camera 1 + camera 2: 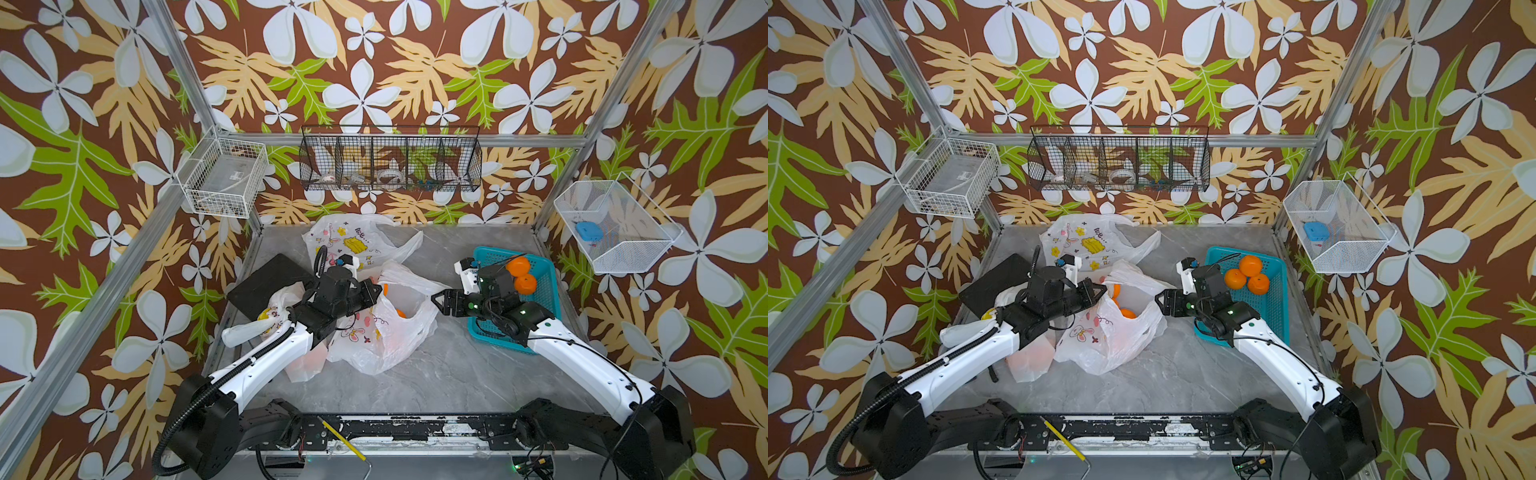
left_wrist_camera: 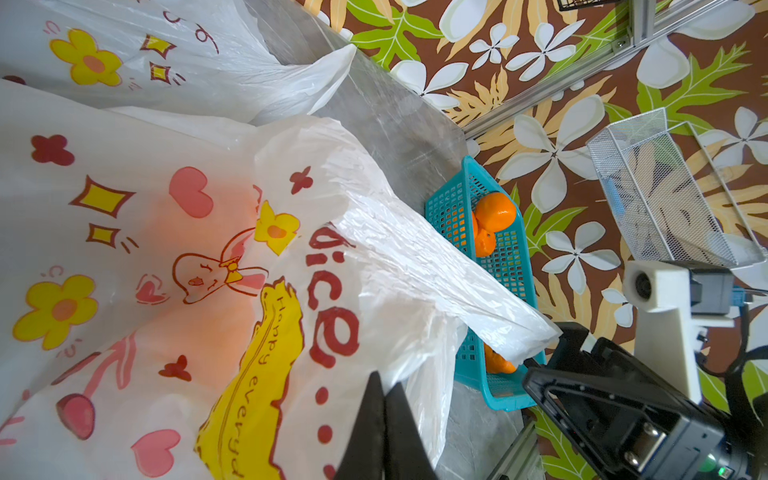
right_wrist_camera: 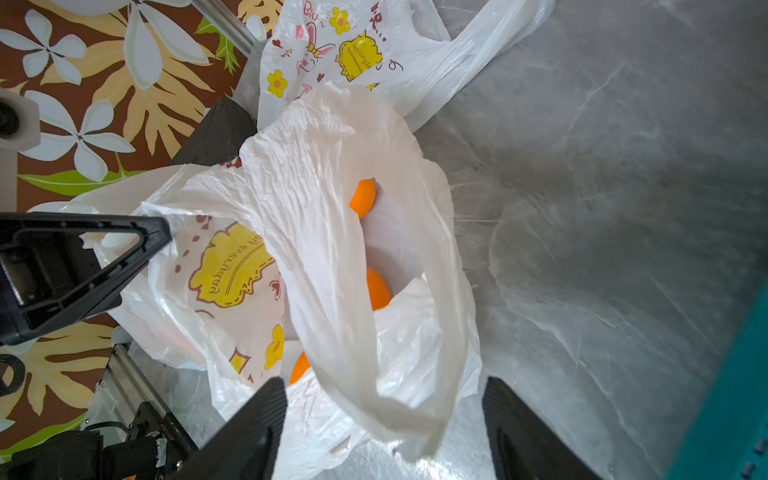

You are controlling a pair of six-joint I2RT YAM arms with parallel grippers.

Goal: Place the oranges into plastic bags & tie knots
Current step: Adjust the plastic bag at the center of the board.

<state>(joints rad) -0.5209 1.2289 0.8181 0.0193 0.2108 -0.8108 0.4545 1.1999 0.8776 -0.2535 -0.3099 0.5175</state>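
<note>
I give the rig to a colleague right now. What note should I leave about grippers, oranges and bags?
Left gripper: shut, seemingly pinching the rim of the open bag.
Right gripper: open, empty, facing that bag's mouth.
Done: at least three oranges lie inside the open bag. A second bag under the left arm shows orange through its plastic; a knot I cannot confirm.
A third bag lies flat at the back.
Left: at least four basket oranges in the teal basket to be bagged, then knots.
</note>
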